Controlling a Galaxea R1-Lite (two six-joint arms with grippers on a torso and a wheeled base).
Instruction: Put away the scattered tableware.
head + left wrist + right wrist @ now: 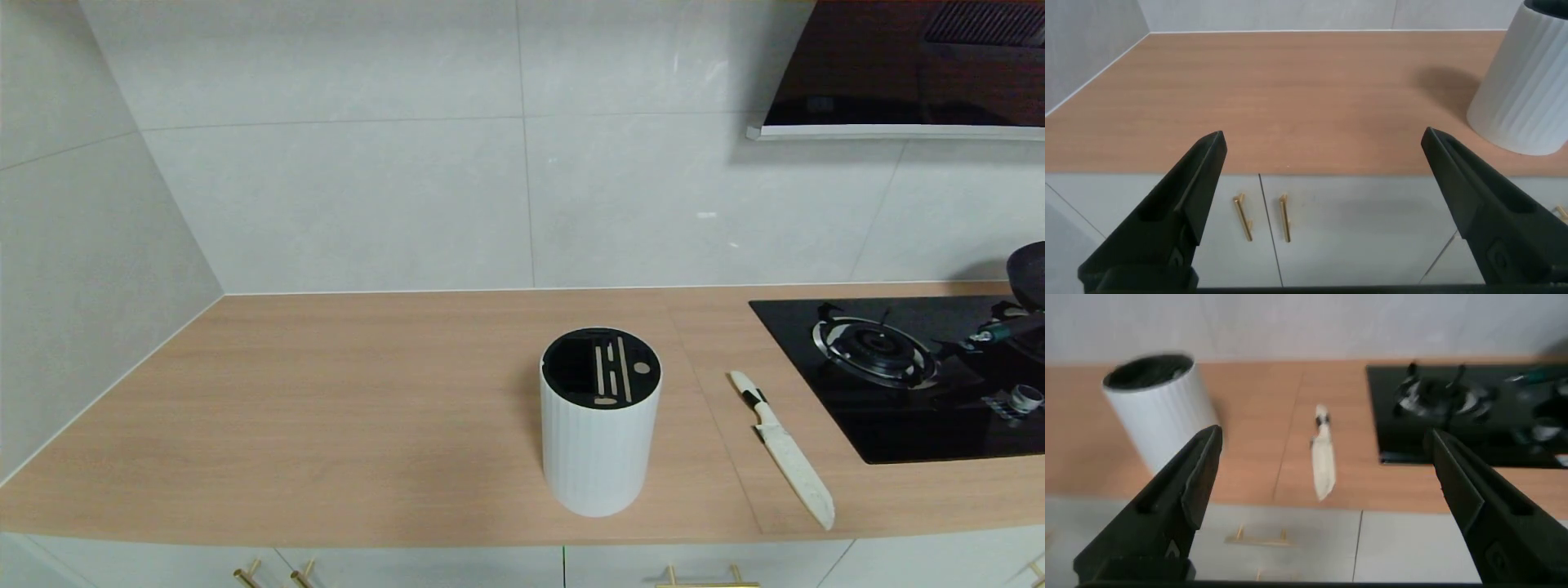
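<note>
White knife (782,447), one, flat on wooden counter (326,392) near one slotted holder (600,420); left tool (1323,139), right tool (1324,434) both released.

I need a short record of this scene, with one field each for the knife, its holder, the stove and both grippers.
knife: lies flat on the wooden counter, between holder and stove, touching neither; handle toward the wall, blade tip toward the front edge
knife holder: white ribbed cylinder, upright, black slotted top, nothing sticking out
gas stove: black, set into the counter on the robot's right
left gripper: jaws open, empty, before the counter's front edge
right gripper: jaws open, empty, facing the knife
</note>
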